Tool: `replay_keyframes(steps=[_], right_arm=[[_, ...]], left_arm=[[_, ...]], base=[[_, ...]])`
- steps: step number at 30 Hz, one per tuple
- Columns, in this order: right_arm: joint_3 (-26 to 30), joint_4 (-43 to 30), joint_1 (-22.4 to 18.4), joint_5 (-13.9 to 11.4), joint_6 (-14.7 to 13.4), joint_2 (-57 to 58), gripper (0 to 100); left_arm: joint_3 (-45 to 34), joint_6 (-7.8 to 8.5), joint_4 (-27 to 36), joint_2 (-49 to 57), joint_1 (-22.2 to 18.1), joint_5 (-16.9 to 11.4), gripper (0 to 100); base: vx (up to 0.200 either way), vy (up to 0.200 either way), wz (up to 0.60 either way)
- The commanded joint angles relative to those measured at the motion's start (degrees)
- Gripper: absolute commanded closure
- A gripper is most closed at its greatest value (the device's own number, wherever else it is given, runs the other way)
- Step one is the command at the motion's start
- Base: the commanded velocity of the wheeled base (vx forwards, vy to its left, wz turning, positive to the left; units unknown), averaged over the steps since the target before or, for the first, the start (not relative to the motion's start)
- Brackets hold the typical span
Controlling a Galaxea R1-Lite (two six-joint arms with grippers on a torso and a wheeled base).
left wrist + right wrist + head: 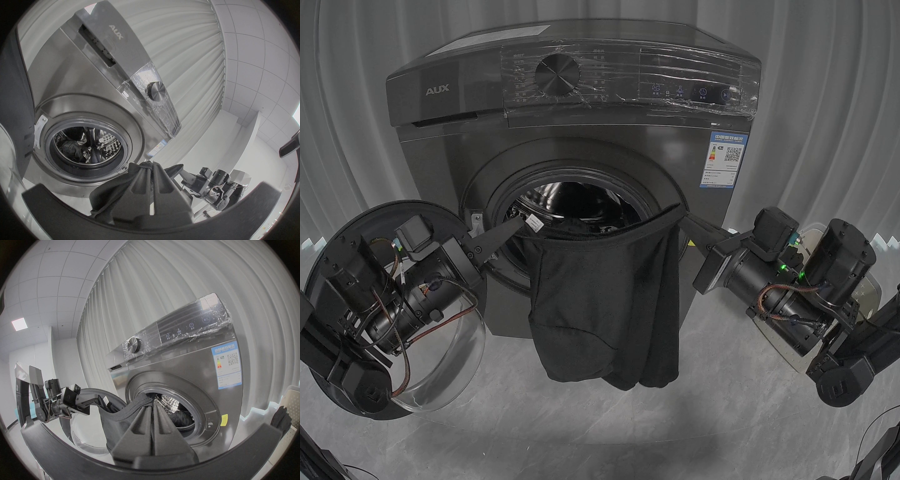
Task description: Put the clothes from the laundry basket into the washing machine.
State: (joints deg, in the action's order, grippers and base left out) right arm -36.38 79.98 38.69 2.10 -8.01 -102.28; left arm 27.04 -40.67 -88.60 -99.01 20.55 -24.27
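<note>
A dark grey front-loading washing machine (575, 144) is standing with its round glass-windowed door (447, 369) swung wide to the robot's left. Its steel drum (93, 147) is already holding some dark laundry. A black, soft fabric garment (606, 300) is hanging across the mouth of the drum. Its upper hem is being pulled taut just in front of the opening, while the rest is drooping below the door ring toward the floor. The left gripper (519, 225) is pinching one end of that hem, fingers closed on the cloth beside a small white label (534, 221). The right gripper (682, 217) is clamping the other end the same way. A pale perforated container (292, 405) at the robot's right, possibly the laundry basket, is showing a dark scrap at its rim, though too little of it is visible to be sure. The garment is looking light and limp, likely to sag and fold wherever unsupported, with snagging on the door seal the main hazard. The hem ends now being held appear the soundest places to grip, the doubled edge slipping less than the loose body.
</note>
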Motion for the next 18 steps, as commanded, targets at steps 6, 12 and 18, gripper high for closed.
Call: replay_keyframes(steps=[6,12,18], right_arm=[[-2.2,0.2,1.6,1.9,0.0,0.2,100],[-3.0,0.7,1.6,2.7,0.0,-1.0,100],[-3.1,1.9,1.6,2.9,0.0,-1.7,100]], left_arm=[[1.0,-0.03,0.3,2.9,-1.0,0.3,100],[1.3,-0.03,0.2,2.8,-2.4,0.3,100],[1.4,-0.03,0.1,2.6,-3.4,0.2,100]], base=[[0.000,0.000,0.00],[0.000,0.000,0.00],[0.000,0.000,0.00]])
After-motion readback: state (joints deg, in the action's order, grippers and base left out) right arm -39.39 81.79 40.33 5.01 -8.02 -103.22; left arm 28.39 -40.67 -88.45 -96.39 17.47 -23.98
